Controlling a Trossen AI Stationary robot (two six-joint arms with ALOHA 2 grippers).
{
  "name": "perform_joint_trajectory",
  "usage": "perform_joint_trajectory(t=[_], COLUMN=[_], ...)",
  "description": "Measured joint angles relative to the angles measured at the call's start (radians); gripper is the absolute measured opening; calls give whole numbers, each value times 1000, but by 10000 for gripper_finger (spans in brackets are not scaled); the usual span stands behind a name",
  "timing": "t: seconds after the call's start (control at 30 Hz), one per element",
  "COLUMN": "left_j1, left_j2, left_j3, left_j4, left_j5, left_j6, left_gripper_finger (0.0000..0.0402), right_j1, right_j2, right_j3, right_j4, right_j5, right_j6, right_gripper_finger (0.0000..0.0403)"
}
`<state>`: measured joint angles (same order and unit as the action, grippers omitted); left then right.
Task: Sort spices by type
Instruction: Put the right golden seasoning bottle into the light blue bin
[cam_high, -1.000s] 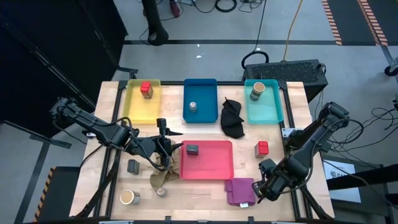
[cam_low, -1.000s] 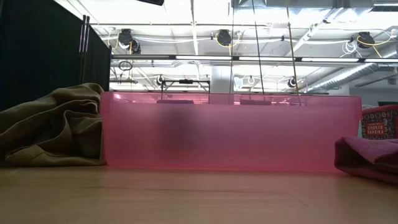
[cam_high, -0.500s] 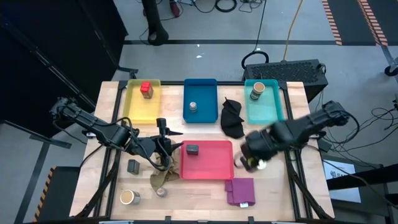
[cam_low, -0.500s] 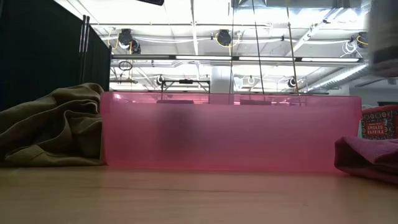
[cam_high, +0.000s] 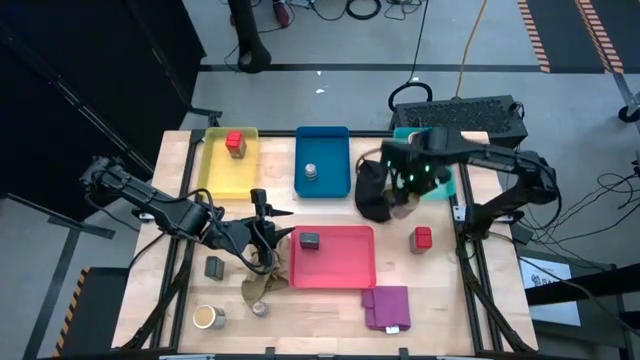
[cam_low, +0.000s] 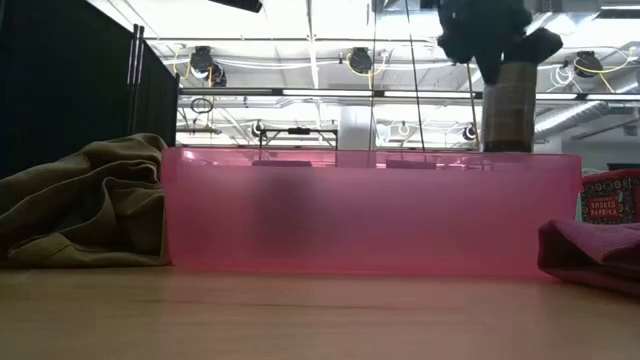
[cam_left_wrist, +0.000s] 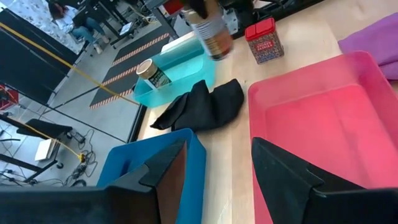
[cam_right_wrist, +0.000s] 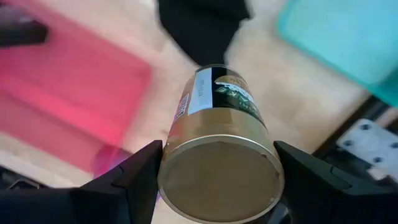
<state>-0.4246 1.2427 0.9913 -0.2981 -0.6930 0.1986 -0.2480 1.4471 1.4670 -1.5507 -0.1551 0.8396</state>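
A tan round jar (cam_right_wrist: 219, 140) is clamped between the fingers of the right end effector (cam_high: 410, 178), carried above the desk (cam_high: 440, 280) by the black cloth (cam_high: 374, 192) and teal tray (cam_high: 440, 182). The left wrist view alone shows a second jar (cam_left_wrist: 152, 73) inside that tray. The left end effector (cam_high: 262, 222) is seen empty, part open, beside the pink tray (cam_high: 335, 265).
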Motion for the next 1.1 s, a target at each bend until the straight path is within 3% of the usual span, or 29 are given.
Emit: perform_joint_trajectory(t=[0.27, 0.6, 0.87, 1.1], left_j1=[0, 0, 0, 0], left_j2=[0, 0, 0, 0], left_j3=[0, 0, 0, 0], left_j4=[0, 1, 0, -1], left_j5=[0, -1, -4, -5], left_j6=[19, 48, 71, 70], left_gripper_finger=[189, 189, 189, 189], right_j1=[-252, -484, -611, -632], right_j2=[0, 15, 66, 133], right_j3=[0, 0, 0, -1], right_j4=[-20, 20, 54, 90], right_j5=[58, 160, 199, 184], right_j6=[-140, -243, -316, -402], right_gripper_finger=[250, 250, 250, 250])
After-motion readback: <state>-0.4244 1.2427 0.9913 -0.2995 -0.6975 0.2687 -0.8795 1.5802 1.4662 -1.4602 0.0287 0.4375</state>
